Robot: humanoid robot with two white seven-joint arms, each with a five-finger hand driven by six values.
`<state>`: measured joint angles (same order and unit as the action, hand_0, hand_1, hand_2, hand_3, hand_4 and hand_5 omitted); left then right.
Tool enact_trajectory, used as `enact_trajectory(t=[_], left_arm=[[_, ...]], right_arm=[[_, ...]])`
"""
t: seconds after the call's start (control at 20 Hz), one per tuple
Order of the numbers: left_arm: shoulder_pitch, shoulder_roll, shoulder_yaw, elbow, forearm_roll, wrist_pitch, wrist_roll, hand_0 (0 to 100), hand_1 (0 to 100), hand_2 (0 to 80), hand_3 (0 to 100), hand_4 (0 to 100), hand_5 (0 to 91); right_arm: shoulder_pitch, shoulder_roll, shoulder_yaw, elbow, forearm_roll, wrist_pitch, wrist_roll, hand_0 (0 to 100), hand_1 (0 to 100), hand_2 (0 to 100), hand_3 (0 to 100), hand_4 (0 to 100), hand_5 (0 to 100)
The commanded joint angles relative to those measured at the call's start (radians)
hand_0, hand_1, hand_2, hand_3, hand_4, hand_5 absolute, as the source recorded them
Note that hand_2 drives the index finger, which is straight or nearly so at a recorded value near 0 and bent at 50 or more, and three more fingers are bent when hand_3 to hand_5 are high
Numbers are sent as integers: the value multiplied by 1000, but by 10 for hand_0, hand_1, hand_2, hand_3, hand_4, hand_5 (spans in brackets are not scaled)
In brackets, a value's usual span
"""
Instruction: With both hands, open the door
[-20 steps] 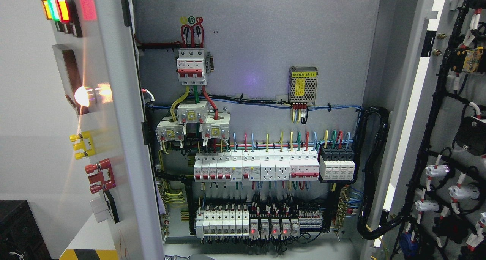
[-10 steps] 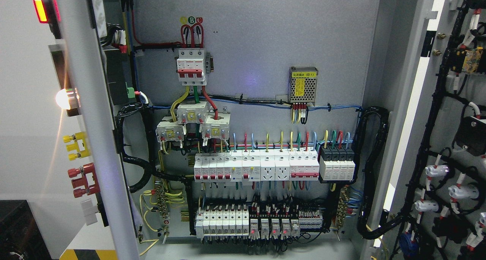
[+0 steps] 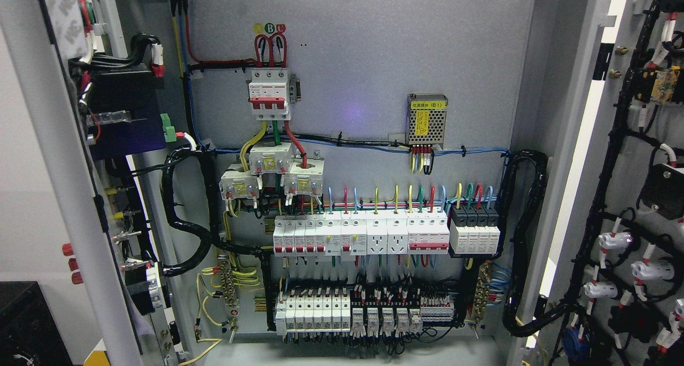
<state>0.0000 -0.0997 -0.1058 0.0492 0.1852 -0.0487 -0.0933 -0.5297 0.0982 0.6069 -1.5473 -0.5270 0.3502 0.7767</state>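
Both cabinet doors swung wide: left door [image 3: 59, 157], right door [image 3: 625, 157]. Breaker panel [image 3: 363, 238] exposed. No robot hands in frame, finger state can't tell.

Single head view — close, straight into the cabinet interior [image 3: 363, 115], between both open doors.

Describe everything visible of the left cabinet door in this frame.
The left door is a pale grey metal panel, swung wide open so its edge faces the camera. Its inner face carries black components, a green connector and red and yellow terminals. A thick black cable bundle loops from it into the cabinet. No hand shows on it.
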Motion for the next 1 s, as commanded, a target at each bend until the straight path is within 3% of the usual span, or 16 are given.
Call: enact_trajectory(t=[0.0,0.5,0.75,0.95], left_arm=[[31,0,1,0,-1,0,0,0,0,0,0,0,0],[58,11,0,-133,-3,-14,0,0,0,0,0,0,0],[95,14,0,-204,-1,-14,-2,0,0,0,0,0,0],[182,34,0,-372,0,-14,-2,0,0,0,0,0,0]], right_arm=[[-12,37,34,7,2,1,-4,192,0,0,0,0,0],[-56,45,131,24,2,1,-65,192,0,0,0,0,0],[-65,48,145,38,2,1,-68,192,0,0,0,0,0],[-78,51,165,41,2,1,-70,192,0,0,0,0,0]])
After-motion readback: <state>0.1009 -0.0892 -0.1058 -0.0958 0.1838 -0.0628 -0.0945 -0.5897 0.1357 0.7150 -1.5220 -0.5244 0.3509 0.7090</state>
